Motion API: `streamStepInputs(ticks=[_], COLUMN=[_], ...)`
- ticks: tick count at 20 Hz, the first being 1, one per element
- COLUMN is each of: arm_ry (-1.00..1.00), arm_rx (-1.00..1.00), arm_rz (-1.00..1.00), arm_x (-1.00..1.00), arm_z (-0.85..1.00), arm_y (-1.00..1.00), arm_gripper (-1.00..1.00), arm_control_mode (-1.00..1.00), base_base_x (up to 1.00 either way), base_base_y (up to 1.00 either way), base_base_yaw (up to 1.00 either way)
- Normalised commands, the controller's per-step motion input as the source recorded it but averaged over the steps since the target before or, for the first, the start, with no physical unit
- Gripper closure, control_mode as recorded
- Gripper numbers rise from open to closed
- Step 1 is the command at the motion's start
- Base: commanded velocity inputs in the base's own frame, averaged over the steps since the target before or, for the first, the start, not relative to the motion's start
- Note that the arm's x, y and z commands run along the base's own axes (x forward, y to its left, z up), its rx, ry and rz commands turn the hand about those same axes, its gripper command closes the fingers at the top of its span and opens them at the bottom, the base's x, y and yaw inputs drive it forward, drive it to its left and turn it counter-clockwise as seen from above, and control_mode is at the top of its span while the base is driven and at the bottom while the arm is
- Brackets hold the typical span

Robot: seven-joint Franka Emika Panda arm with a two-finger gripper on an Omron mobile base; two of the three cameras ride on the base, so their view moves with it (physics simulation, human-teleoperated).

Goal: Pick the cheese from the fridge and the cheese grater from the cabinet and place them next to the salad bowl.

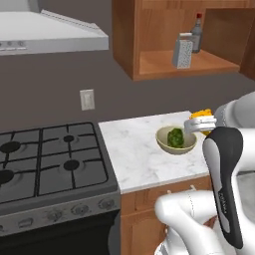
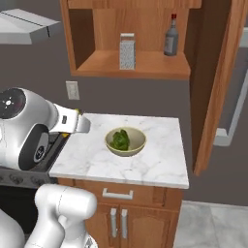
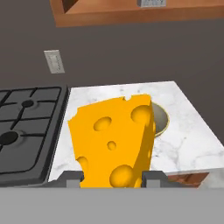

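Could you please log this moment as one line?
pincer: shut on cheese | above counter, near salad bowl | cheese grater: on cabinet shelf

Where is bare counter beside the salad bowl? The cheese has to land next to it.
Bare marble counter lies on every side of the salad bowl: widest between the bowl and the stove, narrower toward the right edge. The gripper holds the cheese.

counter [image 2: 160, 167]: salad bowl [image 2: 126, 141] | cabinet shelf [image 2: 150, 64]: cheese grater [image 2: 127, 51], bottle [image 2: 170, 36]
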Motion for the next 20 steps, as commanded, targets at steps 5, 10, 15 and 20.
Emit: streamStepInputs(ticks=[5, 10, 15, 20], arm_ry=[0.00, 0.00, 0.00, 0.00], arm_rx=[0.00, 0.00, 0.00, 0.00], arm_rz=[0.00, 0.00, 0.00, 0.00], arm_x=[0.00, 0.00, 0.00, 0.00], arm_z=[0.00, 0.00, 0.00, 0.00], arm_y=[0.00, 0.00, 0.00, 0.00], arm_gripper=[1.00, 1.00, 1.00, 1.00], arm_control_mode=[1.00, 1.00, 1.00, 1.00], base_base_x=[0.56, 0.33, 0.20, 0.21], base_base_y=[-0.11, -0.23, -0.36, -0.29], base_base_yaw=[0.11, 0.17, 0.20, 0.13])
